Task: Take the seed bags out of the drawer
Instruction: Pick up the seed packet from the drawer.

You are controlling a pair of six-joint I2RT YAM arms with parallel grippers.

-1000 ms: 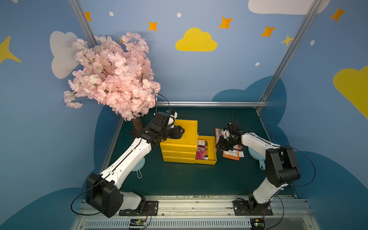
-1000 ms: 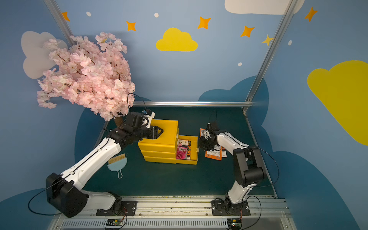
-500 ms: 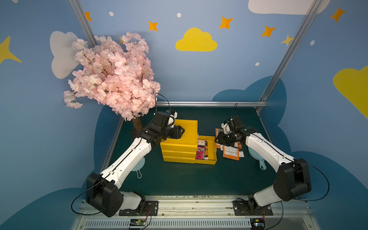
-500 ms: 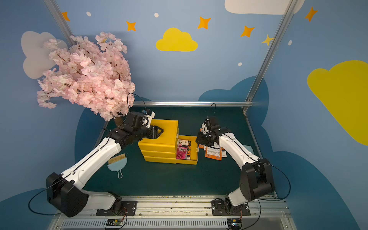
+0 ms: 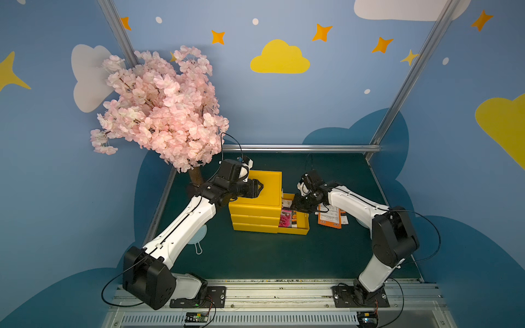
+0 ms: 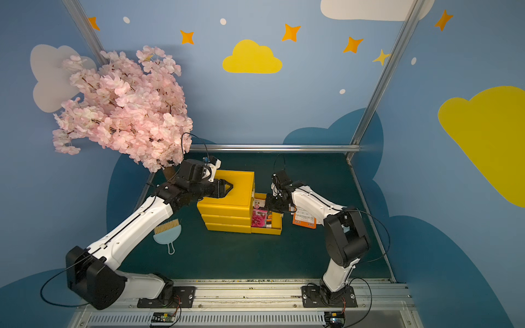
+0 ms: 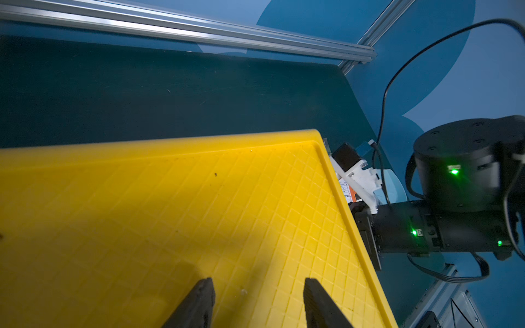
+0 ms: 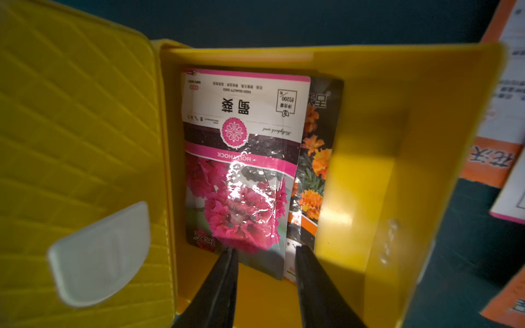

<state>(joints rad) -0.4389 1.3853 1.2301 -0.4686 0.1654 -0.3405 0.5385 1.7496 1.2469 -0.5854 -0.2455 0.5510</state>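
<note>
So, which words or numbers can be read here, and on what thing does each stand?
"HOLLYHOCK": pink band of the pink-flower seed bag, upside down in the right wrist view.
"HIGH QUALITY SEED": its white band, small print.
"200": box on that white band.
Orange-flower seed bag: print too dark to read.
Packets beside the drawer: blurred.
Top views: print too small.

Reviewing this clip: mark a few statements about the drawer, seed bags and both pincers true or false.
1. The top drawer is pulled out. True.
2. The pink-flower seed bag lies over the orange-flower seed bag. True.
3. The right pincer has lifted a bag clear. False: its jaws stand apart over the drawer, and both bags lie inside.
4. The left pincer grips the light-blue brush. False: it is open and empty over the cabinet top; the brush lies on the mat.
</note>
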